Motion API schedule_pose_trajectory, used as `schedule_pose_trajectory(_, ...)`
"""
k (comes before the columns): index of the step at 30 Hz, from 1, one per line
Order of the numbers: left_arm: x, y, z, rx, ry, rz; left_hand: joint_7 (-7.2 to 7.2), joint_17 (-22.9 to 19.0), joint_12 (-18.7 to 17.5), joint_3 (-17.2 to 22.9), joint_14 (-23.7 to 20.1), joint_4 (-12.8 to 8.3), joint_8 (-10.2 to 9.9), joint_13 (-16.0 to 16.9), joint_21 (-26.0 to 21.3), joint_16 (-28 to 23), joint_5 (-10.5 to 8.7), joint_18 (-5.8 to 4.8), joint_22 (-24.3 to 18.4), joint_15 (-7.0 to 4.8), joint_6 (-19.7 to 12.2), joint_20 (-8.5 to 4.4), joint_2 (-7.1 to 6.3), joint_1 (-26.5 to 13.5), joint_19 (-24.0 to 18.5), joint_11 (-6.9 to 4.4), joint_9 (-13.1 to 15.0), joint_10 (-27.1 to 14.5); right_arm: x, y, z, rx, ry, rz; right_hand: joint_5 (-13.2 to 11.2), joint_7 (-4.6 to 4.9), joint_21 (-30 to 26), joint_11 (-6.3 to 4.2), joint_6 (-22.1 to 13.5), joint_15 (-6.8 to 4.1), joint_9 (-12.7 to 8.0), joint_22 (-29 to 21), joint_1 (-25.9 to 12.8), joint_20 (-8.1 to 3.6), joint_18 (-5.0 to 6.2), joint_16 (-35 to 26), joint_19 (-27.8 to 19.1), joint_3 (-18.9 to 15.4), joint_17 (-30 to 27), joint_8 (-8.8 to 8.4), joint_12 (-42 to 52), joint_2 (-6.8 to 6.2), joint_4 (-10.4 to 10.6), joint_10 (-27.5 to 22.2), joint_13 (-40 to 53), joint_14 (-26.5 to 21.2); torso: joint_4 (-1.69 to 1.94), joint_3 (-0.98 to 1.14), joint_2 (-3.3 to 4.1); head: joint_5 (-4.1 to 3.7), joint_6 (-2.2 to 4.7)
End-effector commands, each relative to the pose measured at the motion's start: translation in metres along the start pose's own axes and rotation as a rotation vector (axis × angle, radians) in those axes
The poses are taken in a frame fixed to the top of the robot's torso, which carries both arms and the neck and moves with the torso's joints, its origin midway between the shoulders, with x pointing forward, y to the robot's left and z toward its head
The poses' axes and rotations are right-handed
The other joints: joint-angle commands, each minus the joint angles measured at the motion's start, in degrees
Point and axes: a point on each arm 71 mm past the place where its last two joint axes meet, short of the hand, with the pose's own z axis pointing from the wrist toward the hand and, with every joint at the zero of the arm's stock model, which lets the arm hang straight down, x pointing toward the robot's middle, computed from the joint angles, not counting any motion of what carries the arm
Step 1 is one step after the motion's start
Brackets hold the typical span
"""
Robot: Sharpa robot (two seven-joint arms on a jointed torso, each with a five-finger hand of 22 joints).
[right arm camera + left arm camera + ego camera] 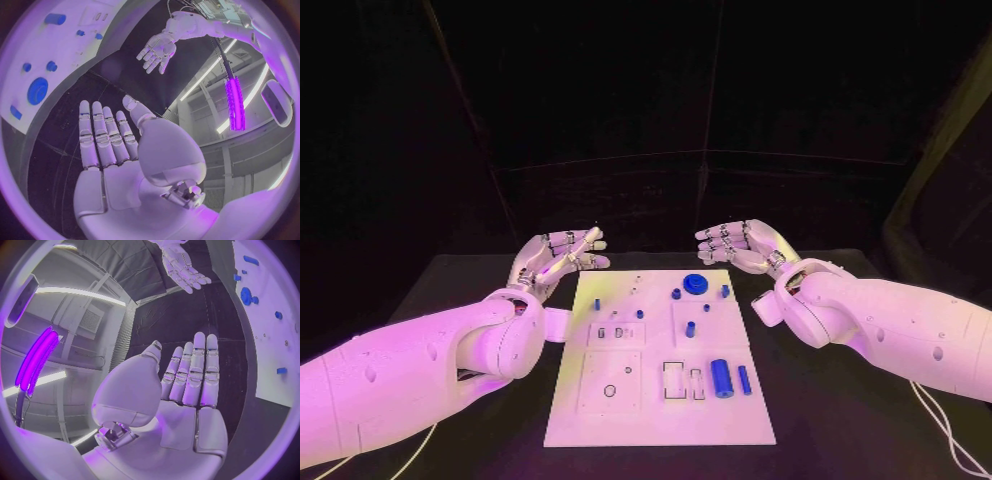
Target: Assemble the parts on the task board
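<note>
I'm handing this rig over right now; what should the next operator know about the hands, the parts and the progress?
Left hand: open, holding nothing, raised beside the far left corner of the task board.
Right hand: open, holding nothing, beside the far right corner.
Parts: round blue disc at the far end; large blue cylinder and a slimmer blue pin near the right edge; other small blue pieces are scattered mid-board.
Done: cannot tell; neither hand touches a part.
Left: pick up and assemble the parts.

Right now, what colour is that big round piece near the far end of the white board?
Blue. The big round piece shows best in the head view, on the white board.
</note>
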Motion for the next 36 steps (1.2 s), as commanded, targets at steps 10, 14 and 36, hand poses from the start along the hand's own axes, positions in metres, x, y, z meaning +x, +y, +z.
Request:
schedule_pose_trajectory(10, 0.020, -0.015, -0.016, 0.019, 0.164, -0.064, -0.19, 1.81, -1.05, 0.21, 1.58, -0.78, -0.38, -0.04, 0.31, -0.15, -0.09, 0.59, -0.20, -0.45, 1.22, -0.63, 0.07, 0.84, 1.66, -0.42, -0.20, 1.67, -0.012, 0.023, 0.027, -0.051, 0.166, -0.574, -0.94, -0.70, 16.90, -4.43, 13.04, -6.74, -0.56, 8.15, 0.47, -7.49, 1.06, 5.31, 15.06, 3.13, 4.15, -1.66, -4.00, -3.45, -0.03, 15.06, 0.00, 26.17, 1.17, -0.45, 4.75, -2.12, 1.70)
schedule_pose_trajectory(14, 0.026, -0.017, -0.018, 0.016, 0.188, -0.077, 0.08, 2.12, -1.72, 0.22, 1.11, -0.70, -0.82, -0.16, 0.19, -0.75, -0.10, 0.55, -0.35, -0.24, 0.98, -0.52, 0.19, 0.62, 1.67, -0.16, -0.26, 1.16, -0.010, 0.026, 0.034, -0.032, 0.187, -0.709, -1.60, -0.93, 19.21, -4.56, 13.30, -7.16, -0.47, 9.37, -0.12, -7.82, 1.48, 7.43, 16.46, 2.81, 5.90, -2.41, -4.69, -3.90, 0.18, 15.02, 0.20, 29.49, 1.32, -0.58, 5.69, -2.40, 1.96)
schedule_pose_trajectory(36, 0.039, -0.017, -0.018, 0.003, 0.238, -0.106, 0.35, 2.67, -2.57, 0.14, 0.87, -0.67, -1.44, -0.28, 0.07, -1.24, -0.10, 0.52, -0.53, -0.01, 0.50, -0.36, 0.22, 0.39, 1.63, 0.15, -0.30, 0.11, 0.013, 0.037, 0.048, -0.017, 0.287, -0.967, -2.49, -1.26, 40.86, -4.37, 12.37, -7.02, -0.44, 27.40, -0.58, -7.69, 0.33, 41.64, 18.90, 5.07, 32.57, -5.24, -4.89, -5.35, 0.96, 11.38, 0.22, 29.21, 2.42, -0.94, 9.16, -3.10, 3.22)
